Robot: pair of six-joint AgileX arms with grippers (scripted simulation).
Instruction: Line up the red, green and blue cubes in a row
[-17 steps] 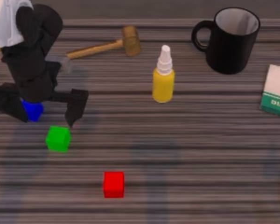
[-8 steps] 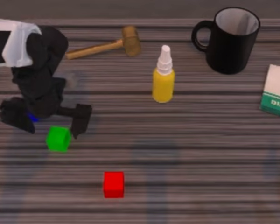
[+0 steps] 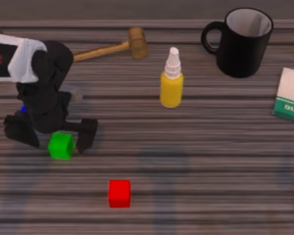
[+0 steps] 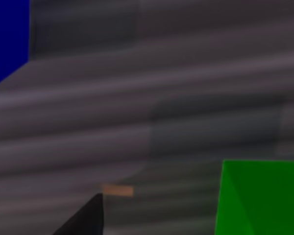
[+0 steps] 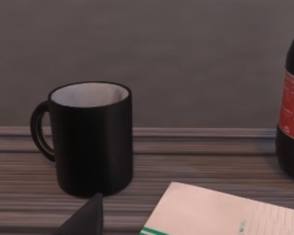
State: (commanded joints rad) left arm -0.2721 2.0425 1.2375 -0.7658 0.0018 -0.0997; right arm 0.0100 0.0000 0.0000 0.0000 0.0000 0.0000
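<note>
Left gripper (image 3: pixel 51 138) lower, straddling green cube (image 3: pixel 60 146).

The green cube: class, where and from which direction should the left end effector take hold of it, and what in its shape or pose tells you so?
Grip the green cube across two opposite upright faces, coming straight down from above. It sits flat on the table, its sides are flat and parallel, and the left end effector hangs open astride it. The blue cube lies close by, so a side approach looks crowded.

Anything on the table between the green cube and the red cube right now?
No. In the top view the striped table is bare between the green cube and the red cube; the left claw straddles the green one.
</note>
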